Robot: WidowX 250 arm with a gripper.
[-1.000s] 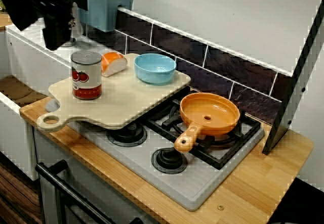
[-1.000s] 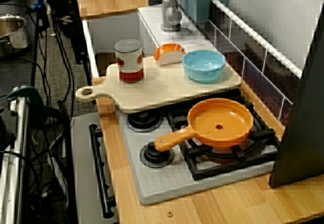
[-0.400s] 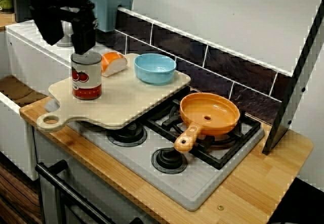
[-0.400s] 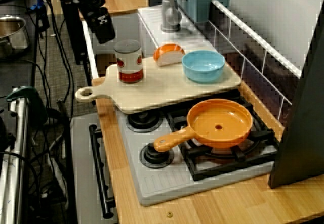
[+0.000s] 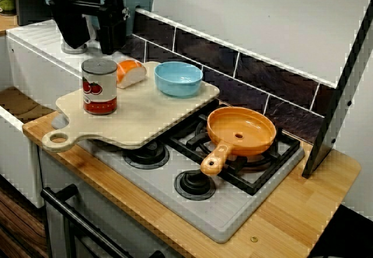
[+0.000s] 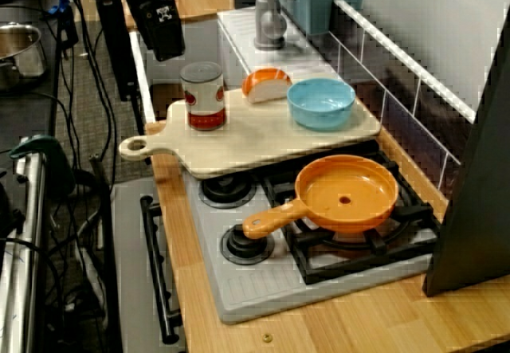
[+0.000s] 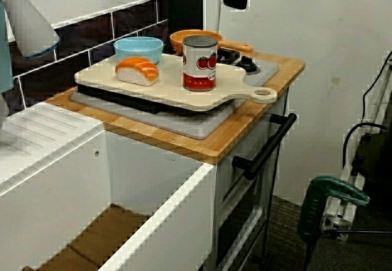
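Board [image 5: 140,115] lies across the left burners of the stove [image 5: 233,214] in the front view, its handle end overhanging toward the front edge of the table [image 5: 303,208].

On the board:
- can [image 5: 99,87] upright, near the handle end
- sushi piece [image 5: 130,73] behind the can, toward the wall
- bowl [image 5: 178,78] right of the sushi, at the far corner

Can and sushi stand close but apart (clearest from the sink side).

Pan [image 5: 240,131] sits on the right rear burner, off the board, with its handle pointing forward. The stove rests on the table. Sink [image 5: 17,103] lies left of the table. Hand [image 5: 92,38] hangs high over the can's end of the board, touching nothing.
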